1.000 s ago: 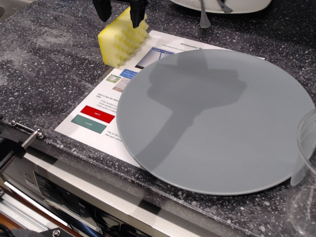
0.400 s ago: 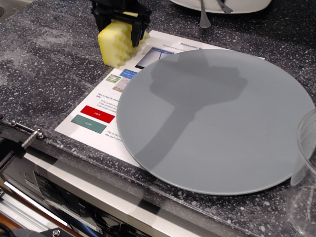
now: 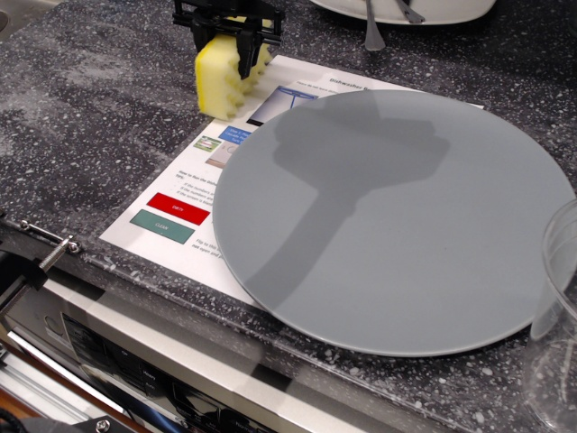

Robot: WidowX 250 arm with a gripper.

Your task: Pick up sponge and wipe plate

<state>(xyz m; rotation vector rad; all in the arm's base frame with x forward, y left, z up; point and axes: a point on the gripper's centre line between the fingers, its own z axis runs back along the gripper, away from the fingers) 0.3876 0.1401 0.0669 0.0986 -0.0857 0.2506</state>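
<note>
- In the single view, the hand [image 3: 224, 42] stands at the far left of the worktop [image 3: 90, 117], its dark fingers [image 3: 245, 50] pressed against the two sides of the sponge [image 3: 225, 79], so it looks narrowed onto the foam and gripping it.
- The sponge is a yellow block with a ridged face, its lower end near or on the top corner of a printed sheet [image 3: 194, 194]; whether it has left the surface cannot be told.
- The plate [image 3: 397, 225] lies flat to the right and nearer the camera, resting partly over the sheet, apart from the sponge, with the arm's shadow across its middle.
- A clear cup [image 3: 554, 325] stands at the plate's right rim, and a white dish [image 3: 406, 9] with utensils sits at the far edge.
- The step in hand appears to be securing the grasp; wiping has not begun.
- To do it well, the squeeze should be firm enough that soft foam does not slip, yet leave some of the block free below the fingers to meet the plate.
- The lift should clear the plate's rim before crossing over.
- Strokes should stay short of the cup, and pressure light, since the plate could slide on the paper.
</note>
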